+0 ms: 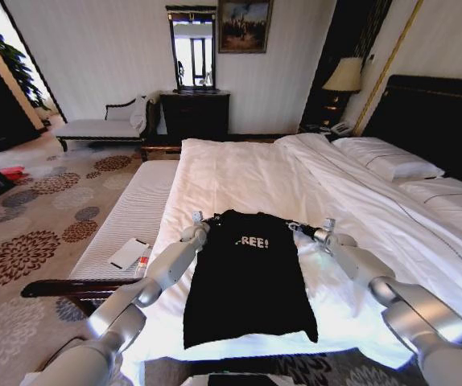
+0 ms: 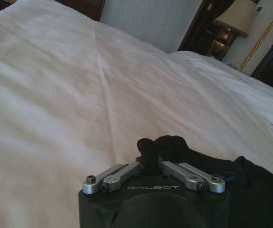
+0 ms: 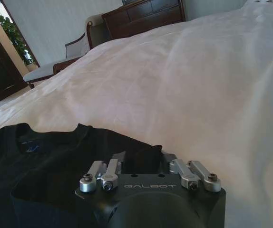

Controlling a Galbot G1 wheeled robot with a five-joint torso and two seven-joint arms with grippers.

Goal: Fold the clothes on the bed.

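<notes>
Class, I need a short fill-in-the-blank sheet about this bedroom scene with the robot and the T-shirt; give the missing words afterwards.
1. The black T-shirt lies on the white ____.
2. The left gripper pinches one ____ of the T-shirt, and the right gripper is closing on the other.
3. The lettering on the T-shirt's chest is coloured ____.
4. Beside the dark headboard stands a ____ with a pale shade.

Missing words: bed; shoulder; white; lamp

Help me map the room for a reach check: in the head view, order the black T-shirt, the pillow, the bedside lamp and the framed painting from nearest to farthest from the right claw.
From the right claw:
1. Black T-shirt, at the claw, on the bed.
2. Pillow, by the headboard, on the right.
3. Bedside lamp, beyond the pillow.
4. Framed painting, on the far wall.
</notes>
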